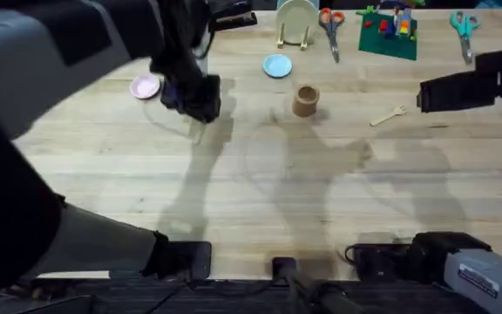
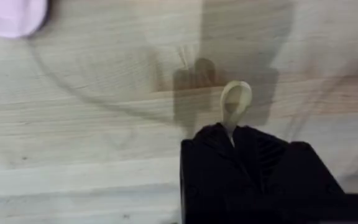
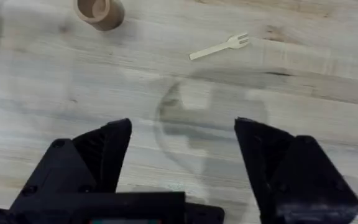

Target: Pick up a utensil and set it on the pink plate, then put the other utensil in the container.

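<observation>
Left gripper (image 2: pixel 232 134): jaws closed on the spoon's handle, held above the tabletop (image 1: pixel 260 183).
Spoon (image 2: pixel 235 101): its oval bowl sticks out past the jaw tips, clear of the wood below; the handle is hidden between the jaws.
Pink plate (image 1: pixel 145 86): near the left jaws, off to one side, apart from the spoon; in the left wrist view just an edge of it (image 2: pixel 12 17) shows in a corner.
Right gripper (image 3: pixel 182 155): jaws spread wide, holding nothing, above bare tabletop.
Fork (image 3: pixel 220 46): lying flat, well ahead of the right jaws, not touched; overhead it (image 1: pixel 389 115) lies between the cup and the right arm.
Cup (image 1: pixel 306 100): upright, mouth open, farther from the right jaws than the fork; also seen from the right wrist (image 3: pixel 99 12).
Blue dish (image 1: pixel 277 65): beyond the cup, apart from both jaws.
</observation>
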